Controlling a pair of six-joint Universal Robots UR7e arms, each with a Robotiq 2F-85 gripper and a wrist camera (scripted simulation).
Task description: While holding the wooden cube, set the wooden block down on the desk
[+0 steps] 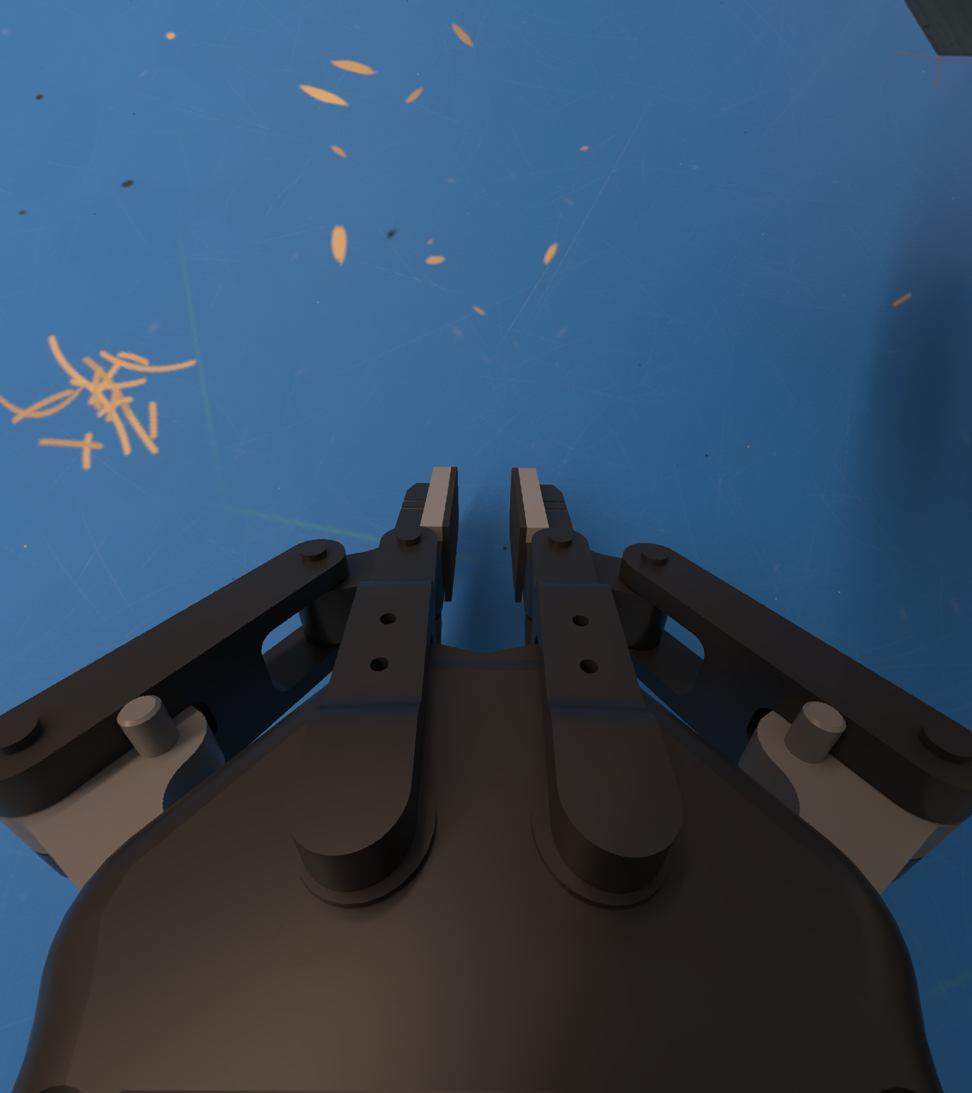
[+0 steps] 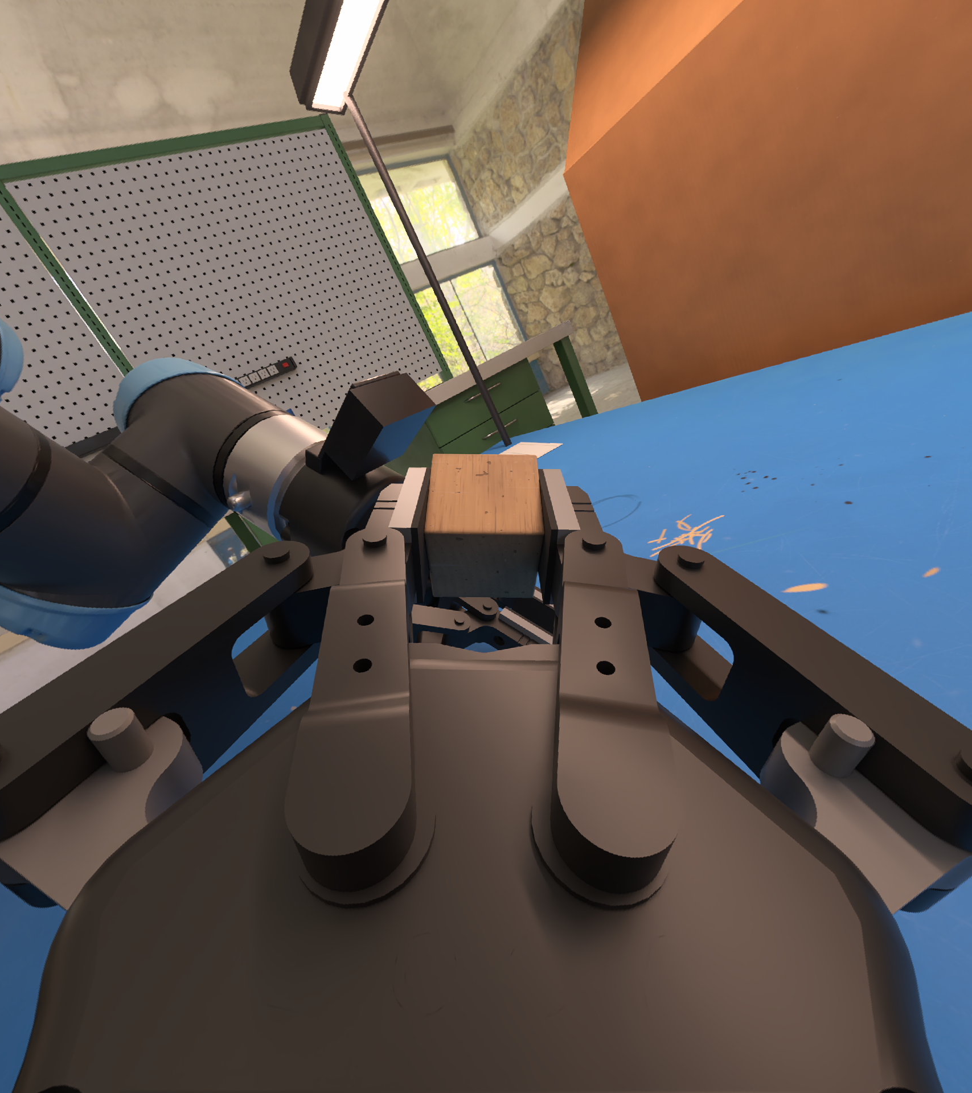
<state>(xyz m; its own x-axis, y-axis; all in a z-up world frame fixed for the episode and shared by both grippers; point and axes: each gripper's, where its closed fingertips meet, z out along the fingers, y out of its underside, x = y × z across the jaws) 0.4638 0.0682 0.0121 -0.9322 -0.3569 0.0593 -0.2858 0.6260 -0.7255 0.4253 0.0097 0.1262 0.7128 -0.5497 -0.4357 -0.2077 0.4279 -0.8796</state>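
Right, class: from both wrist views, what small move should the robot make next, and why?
Probably raise the left gripper a little, away from the blue desk, with the right gripper kept shut. The left's pads stand apart with nothing between them and no block shows in its view, while the right clamps the wooden cube.

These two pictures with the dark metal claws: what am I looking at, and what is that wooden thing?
Each picture comes from a camera on a robot arm's wrist, looking along its two-fingered gripper. In the left wrist view, the left gripper hangs over a blue desk with its fingers slightly apart and nothing between them; orange marks dot the surface. In the right wrist view, the right gripper clamps a wooden cube. The big dark tube with blue rings is the other arm. Behind it stands a pegboard wall.
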